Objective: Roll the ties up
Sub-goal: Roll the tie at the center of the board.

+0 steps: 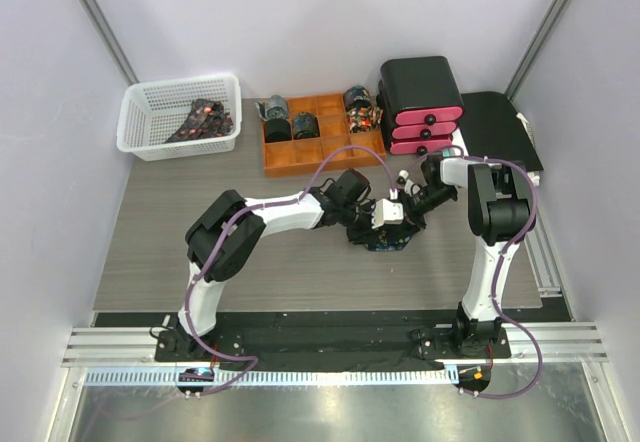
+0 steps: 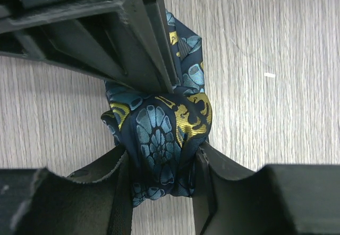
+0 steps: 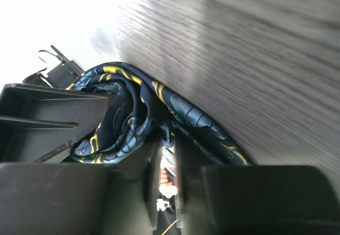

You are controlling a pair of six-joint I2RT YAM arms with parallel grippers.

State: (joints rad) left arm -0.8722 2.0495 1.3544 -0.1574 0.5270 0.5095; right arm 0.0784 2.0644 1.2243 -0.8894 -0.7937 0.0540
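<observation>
Rolled tie (image 2: 159, 123) on bench (image 2: 276, 59)
The left hand (image 2: 162, 163) clamps it; right hand (image 3: 167, 152) at its 1 o'clock, grip unclear

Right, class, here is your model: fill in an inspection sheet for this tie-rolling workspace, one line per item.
Surface: grey wood-grain table.
Job's things: navy tie with a teal-gold pattern, bunched mid-table between both grippers; rolled ties in the orange tray; loose ties in the white basket.
Clutter: black-and-pink drawer unit at the back right.
Grippers: left gripper closed on the tie's roll; right gripper against the same tie, grip unclear.
Cables: purple cables looping along both arms.
Surroundings: pale walls on three sides.
</observation>
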